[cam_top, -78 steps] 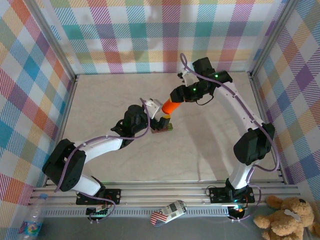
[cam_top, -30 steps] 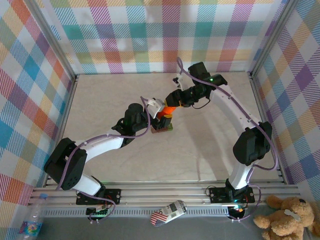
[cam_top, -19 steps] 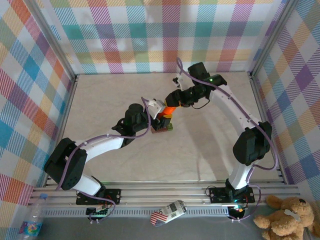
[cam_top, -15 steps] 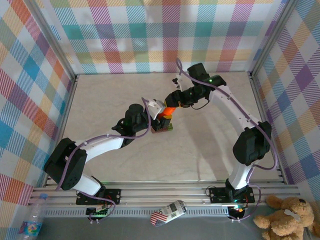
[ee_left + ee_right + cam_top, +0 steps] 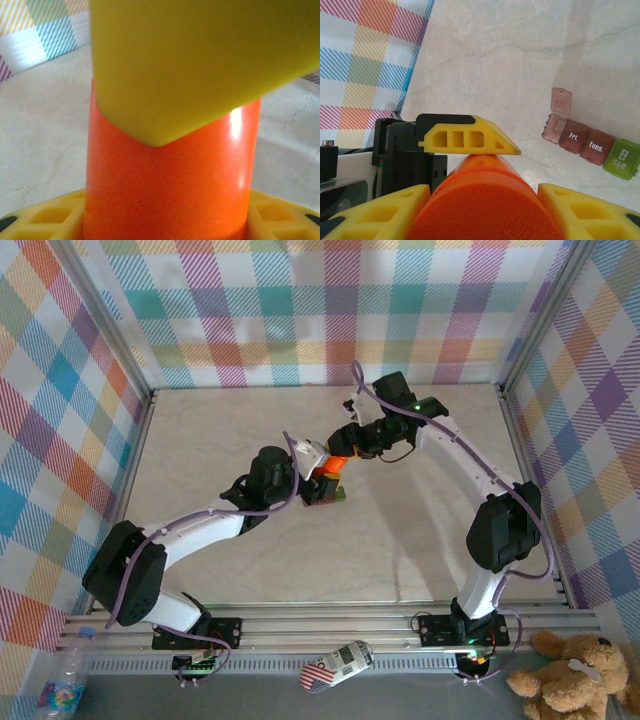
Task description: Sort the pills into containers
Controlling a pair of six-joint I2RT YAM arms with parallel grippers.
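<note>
— Looking at the right wrist view, what does the right gripper (image 5: 485,197) have?

— Its yellow fingers (image 5: 380,212) pinch a fat orange cylindrical plastic bottle (image 5: 485,220) from both sides, at the bottom centre of the frame.

— And the left gripper (image 5: 165,185)?

— In the left wrist view, the same bottle (image 5: 170,165) stands between its jaws, one yellow finger (image 5: 200,65) at the bottom left of the frame and the other at the bottom right. Whether they press on it, I cannot tell.

— Where are the containers (image 5: 592,145)?

— They are at the right edge of the right wrist view: a short strip of joined plastic boxes, dark red-brown with a green end, lying flat on the pale marbled table (image 5: 520,60). The boxes read "Fri.", "Tues." and "SUN". The leftmost box has its pinkish clear lid (image 5: 561,100) standing open.

— From above?

— Both arms meet at the frame's centre. The right gripper (image 5: 347,445) sits upper right of the left gripper (image 5: 320,478), with the bottle (image 5: 336,462) between them. The containers (image 5: 325,497) lie just below the left gripper, on the table (image 5: 400,540).
</note>
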